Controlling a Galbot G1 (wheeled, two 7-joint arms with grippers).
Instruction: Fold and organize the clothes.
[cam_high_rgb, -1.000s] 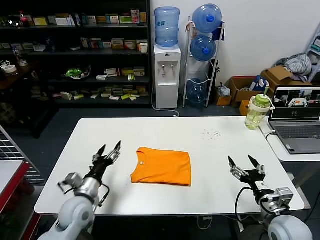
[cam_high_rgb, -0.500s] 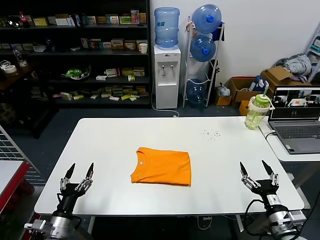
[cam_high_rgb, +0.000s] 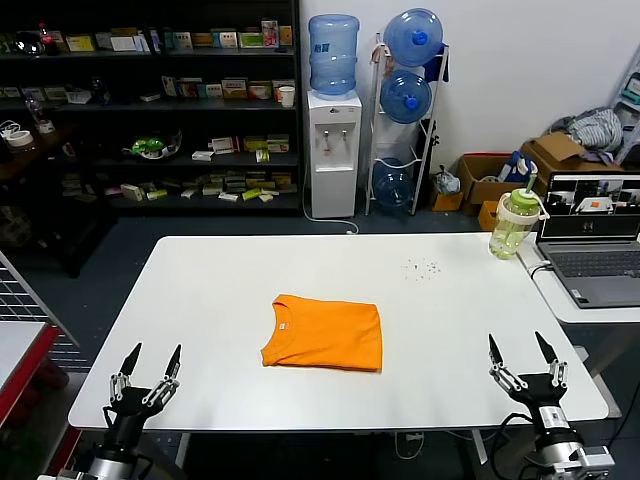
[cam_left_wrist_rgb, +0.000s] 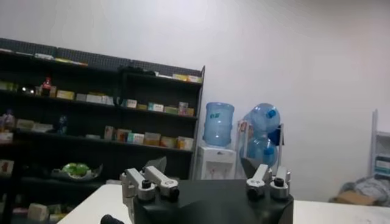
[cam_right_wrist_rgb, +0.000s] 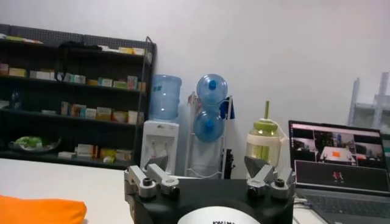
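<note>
Orange T-shirt (cam_high_rgb: 324, 332) is lying folded into a compact rectangle near the middle of the white worktop (cam_high_rgb: 230, 285), collar toward the robot's left, edges looking fairly square. Lettering isn't showing from here. In the right wrist view its edge (cam_right_wrist_rgb: 39, 210) is just peeking in low on the worktop.

Left gripper (cam_high_rgb: 146, 367) is hanging at the near-left corner of the worktop, fingers spread apart, holding nothing, well clear of the shirt. Right gripper (cam_high_rgb: 522, 357) is sitting at the near-right edge, fingers likewise apart and empty, also well apart from the shirt.

My read: folding itself is looking done, with no loose sleeve or hem sticking out. What may be left is the "organize" part, squaring or shifting the bundle, but nothing here is showing a target spot for it.

Around it: green-lidded bottle (cam_high_rgb: 514, 223) standing at the far-right corner, laptop (cam_high_rgb: 594, 245) on the side desk beside it, water dispenser (cam_high_rgb: 333, 150) and dark shelving (cam_high_rgb: 150, 100) behind.
</note>
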